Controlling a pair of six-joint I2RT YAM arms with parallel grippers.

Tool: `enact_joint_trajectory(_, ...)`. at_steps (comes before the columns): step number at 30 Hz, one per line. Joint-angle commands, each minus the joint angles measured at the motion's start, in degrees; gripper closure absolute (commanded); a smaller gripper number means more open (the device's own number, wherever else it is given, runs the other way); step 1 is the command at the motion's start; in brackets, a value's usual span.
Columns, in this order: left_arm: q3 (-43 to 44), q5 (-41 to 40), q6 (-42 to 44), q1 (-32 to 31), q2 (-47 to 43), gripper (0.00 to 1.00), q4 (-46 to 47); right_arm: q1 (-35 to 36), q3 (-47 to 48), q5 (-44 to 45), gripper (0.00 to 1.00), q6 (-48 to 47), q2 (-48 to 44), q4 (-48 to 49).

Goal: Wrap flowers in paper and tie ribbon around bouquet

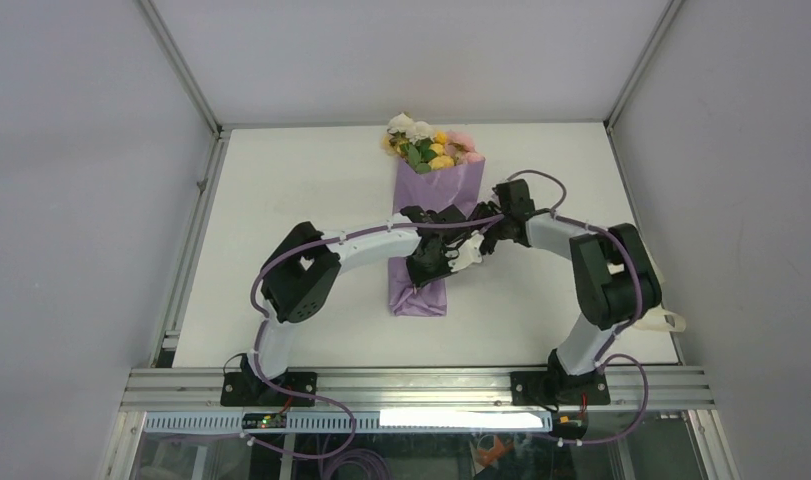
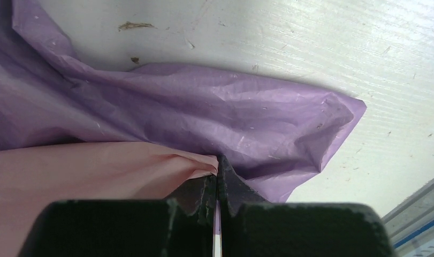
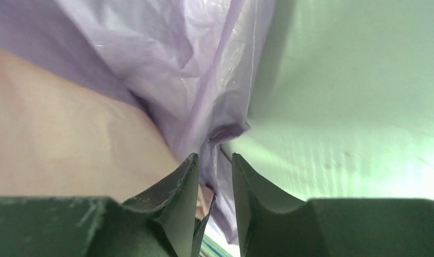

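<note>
The bouquet lies lengthwise down the middle of the table. Its flowers (image 1: 422, 143) show yellow, pink and white at the far end, and the lilac paper (image 1: 418, 296) runs toward me. My left gripper (image 1: 433, 258) (image 2: 220, 167) is shut on a paper edge where the pale pink face (image 2: 70, 171) meets the purple face (image 2: 214, 112). My right gripper (image 1: 473, 246) (image 3: 215, 160) stands close beside it with its jaws a little apart. A purple paper fold (image 3: 204, 80) hangs loose in that gap. I cannot make out the ribbon; a small white patch between the grippers is too small to tell.
The white table (image 1: 281, 200) has a metal frame rail (image 1: 411, 380) along its near edge and grey walls on three sides. A pale cream thing (image 1: 671, 321) lies at the table's right edge behind the right arm. Small bits of debris (image 2: 134, 24) dot the tabletop.
</note>
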Motion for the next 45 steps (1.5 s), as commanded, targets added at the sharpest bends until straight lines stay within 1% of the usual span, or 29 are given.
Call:
enact_joint_trajectory(1, -0.8, 0.4, 3.1, -1.2, 0.8, 1.00, 0.4, -2.6, 3.9, 6.1, 0.66, -3.4, -8.8, -9.2)
enact_joint_trajectory(4, -1.0, 0.2, 3.6, -1.2, 0.8, 1.00, 0.4, -5.6, 6.2, 8.3, 0.61, -7.6, -13.2, -14.1)
enact_joint_trajectory(6, -1.1, -0.1, 3.9, -1.1, 0.9, 1.00, 0.3, -6.6, 9.1, 7.6, 0.51, -12.0, -14.6, -16.8)
enact_joint_trajectory(7, -1.2, -0.2, 3.9, -1.2, 1.0, 1.00, 0.4, -6.8, 10.9, 5.8, 0.45, -14.2, -14.6, -17.8)
enact_joint_trajectory(9, -1.0, -0.2, 3.9, -1.2, 1.2, 1.00, 0.2, -6.8, 15.0, -1.2, 0.27, -16.8, -13.1, -19.5)
enact_joint_trajectory(10, -0.8, -0.1, 3.8, -1.2, 1.5, 1.00, 0.1, -6.7, 16.4, -3.4, 0.23, -16.5, -12.4, -19.7)
enact_joint_trajectory(16, -0.4, 0.2, 3.8, -1.4, 2.1, 1.00, -0.7, -6.4, 16.5, -9.8, 0.20, -9.0, -12.4, -14.3)
enact_joint_trajectory(17, -0.5, 0.1, 4.0, -1.4, 2.1, 1.00, -0.8, -6.0, 17.7, -10.0, 0.20, -9.1, -11.7, -15.7)
enact_joint_trajectory(19, -0.7, -0.2, 4.4, -1.5, 1.9, 1.00, -0.9, -4.0, 21.0, -7.7, 0.19, -12.0, -9.5, -21.6)
enact_joint_trajectory(21, -0.8, -0.6, 4.8, -1.4, 1.9, 1.00, -0.9, -2.1, 23.2, -6.7, 0.16, -14.0, -7.3, -25.8)
enact_joint_trajectory(25, -0.9, -1.3, 5.7, -1.5, 1.7, 1.00, -1.0, 0.4, 24.3, -7.6, 0.15, -14.3, -4.0, -28.3)
enact_joint_trajectory(26, -0.9, -1.4, 5.9, -1.4, 1.7, 1.00, -1.0, 0.9, 24.9, -8.2, 0.17, -14.7, -3.2, -29.2)
enact_joint_trajectory(27, -0.9, -1.5, 6.0, -1.4, 1.6, 1.00, -1.0, 1.2, 25.1, -8.4, 0.22, -15.1, -2.3, -30.1)
enact_joint_trajectory(28, -0.9, -1.6, 6.2, -1.4, 1.6, 1.00, -1.0, 1.4, 25.5, -8.9, 0.34, -15.4, -1.7, -30.7)
enact_joint_trajectory(31, -0.9, -1.8, 6.2, -1.4, 1.4, 0.99, -1.0, 1.0, 26.1, -7.5, 0.97, -16.6, -0.9, -32.4)
enact_joint_trajectory(32, -0.8, -1.8, 6.2, -1.4, 1.3, 0.98, -1.2, 0.6, 25.9, -6.3, 1.00, -17.0, -1.3, -32.6)
enact_joint_trajectory(33, -0.4, -1.7, 6.0, -1.4, 1.1, 0.94, -1.6, 0.0, 25.6, -5.1, 1.00, -17.4, -1.6, -32.6)
enact_joint_trajectory(35, 1.4, -1.1, 5.4, -1.4, 0.2, 0.80, -4.6, -2.0, 24.7, -2.6, 1.00, -18.8, -1.7, -32.7)
enact_joint_trajectory(38, 7.8, 2.6, 4.7, -1.4, -2.6, 0.57, -12.2, -4.0, 23.9, -2.6, 1.00, -21.8, 0.1, -31.8)
enact_joint_trajectory(40, 13.0, 6.5, 4.9, -1.4, -4.7, 0.44, -18.5, -4.4, 24.2, -2.7, 1.00, -23.7, 2.0, -31.3)
enact_joint_trajectory(42, 17.2, 10.1, 5.5, -1.4, -6.0, 0.38, -24.5, -4.8, 24.3, -2.9, 1.00, -24.8, 3.5, -30.3)
enact_joint_trajectory(45, 22.8, 15.2, 7.3, -1.3, -6.4, 0.35, -33.3, -5.7, 23.8, -3.3, 1.00, -25.3, 5.2, -28.5)
